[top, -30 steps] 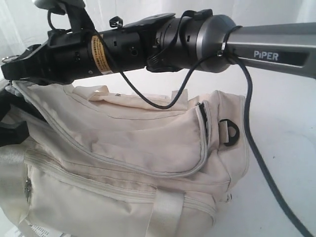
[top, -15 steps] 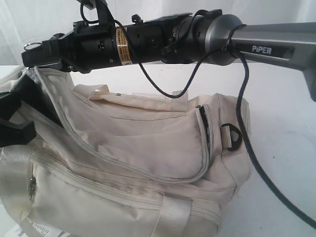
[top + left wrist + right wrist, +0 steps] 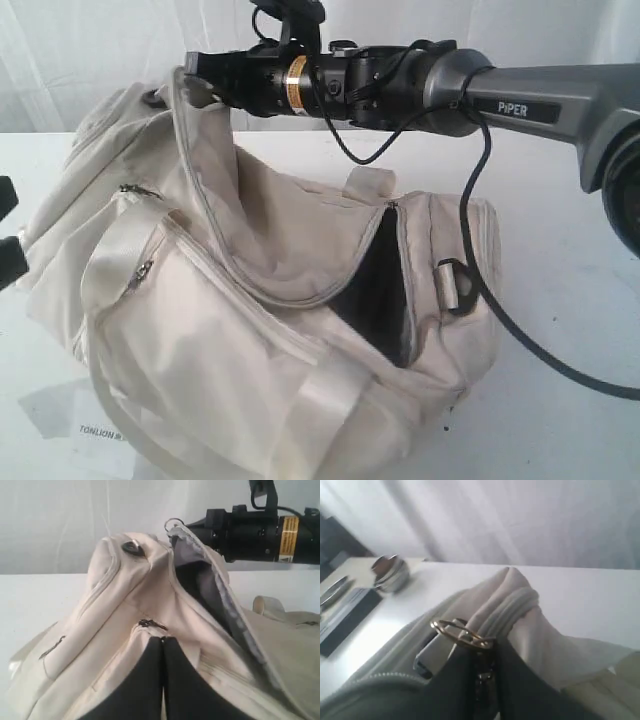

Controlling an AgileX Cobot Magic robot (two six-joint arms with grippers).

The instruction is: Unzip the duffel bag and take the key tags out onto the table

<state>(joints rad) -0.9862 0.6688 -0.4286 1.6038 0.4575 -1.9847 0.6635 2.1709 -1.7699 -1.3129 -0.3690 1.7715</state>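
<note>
Duffel bag interior dark; right end effector tip fabric-hidden.

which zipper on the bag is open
The long main zipper of the duffel bag: its flap hangs from the right gripper, baring dark lining. The front pocket zipper is zipped shut.

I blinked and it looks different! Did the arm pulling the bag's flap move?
Yes. The right gripper dipped slightly and swung rightward, now above the table's far edge, holding up the duffel bag flap.
</note>
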